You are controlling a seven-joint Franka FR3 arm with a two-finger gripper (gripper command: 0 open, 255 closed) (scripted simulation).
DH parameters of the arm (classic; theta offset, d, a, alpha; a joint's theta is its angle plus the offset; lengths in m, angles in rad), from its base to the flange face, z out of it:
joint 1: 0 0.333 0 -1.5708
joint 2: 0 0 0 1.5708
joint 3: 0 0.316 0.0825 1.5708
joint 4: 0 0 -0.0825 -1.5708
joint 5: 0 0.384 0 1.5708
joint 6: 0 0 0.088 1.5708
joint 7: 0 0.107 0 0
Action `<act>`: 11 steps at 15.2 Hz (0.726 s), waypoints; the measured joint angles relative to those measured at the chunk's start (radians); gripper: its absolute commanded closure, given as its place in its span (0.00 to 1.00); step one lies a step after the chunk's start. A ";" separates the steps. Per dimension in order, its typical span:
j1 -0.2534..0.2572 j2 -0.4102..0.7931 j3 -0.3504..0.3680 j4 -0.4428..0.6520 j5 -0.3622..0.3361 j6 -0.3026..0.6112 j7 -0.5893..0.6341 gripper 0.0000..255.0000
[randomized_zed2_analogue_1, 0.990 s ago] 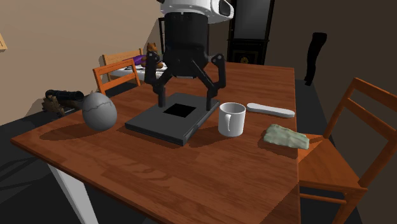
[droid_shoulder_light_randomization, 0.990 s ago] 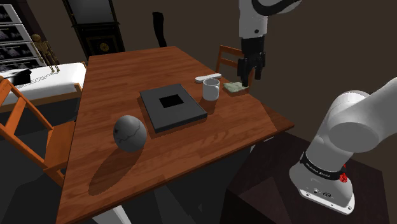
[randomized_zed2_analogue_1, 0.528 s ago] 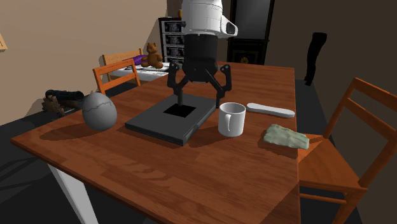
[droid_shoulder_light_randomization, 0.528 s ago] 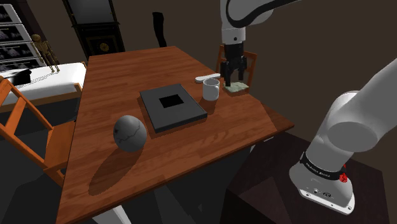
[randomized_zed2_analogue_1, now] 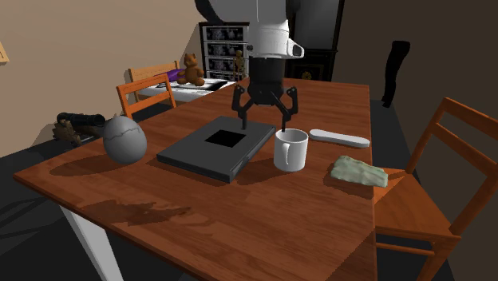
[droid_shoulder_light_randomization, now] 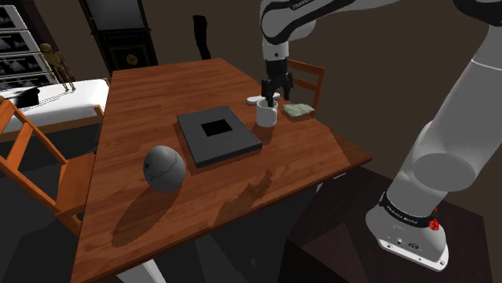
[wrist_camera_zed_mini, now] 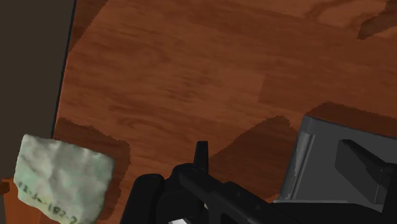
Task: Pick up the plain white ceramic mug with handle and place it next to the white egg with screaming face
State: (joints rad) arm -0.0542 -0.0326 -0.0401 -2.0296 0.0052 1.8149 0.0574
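**Item: white mug** (randomized_zed2_analogue_1: 290,152). It stood upright on the wooden table (droid_shoulder_light_randomization: 161,88), toward the edge served by the orange chair (randomized_zed2_analogue_1: 411,209) and just beside the dark flat slab (randomized_zed2_analogue_1: 191,156). Its handle appeared to face the robot's base. It had not yet been lifted.

**Item: tool** (randomized_zed2_analogue_1: 262,126). It was black and two-fingered, with its fingers spread apart and nothing between them. It hung low over the table at the mug's far side, one finger close above the rim. This was judged to be a lining-up for a rim grasp, with one finger inside the wall and one outside.

**Item: egg** (randomized_zed2_analogue_1: 124,140). It was drawn grey with crack lines and rested toward the table corner at the shoulder view's lower left. It lay well apart from the mug, with the slab between them. Bare wood lay around it, so there was likely room to set the mug down.

**Sundries.** A white oblong piece (randomized_zed2_analogue_1: 340,138) lay near the mug on the chair side. A greenish crumpled wad (randomized_zed2_analogue_1: 359,172) lay close to that edge. Both were near the grasp and were judged liable to be nudged.
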 measured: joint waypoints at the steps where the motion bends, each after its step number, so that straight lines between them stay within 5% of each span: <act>1: -0.002 0.046 -0.002 0.044 0.000 0.002 -0.003 0.00; 11: -0.035 0.424 -0.022 0.438 0.009 -0.004 -0.041 0.00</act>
State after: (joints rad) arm -0.0891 0.3918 -0.0622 -1.5915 0.0146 1.8111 0.0159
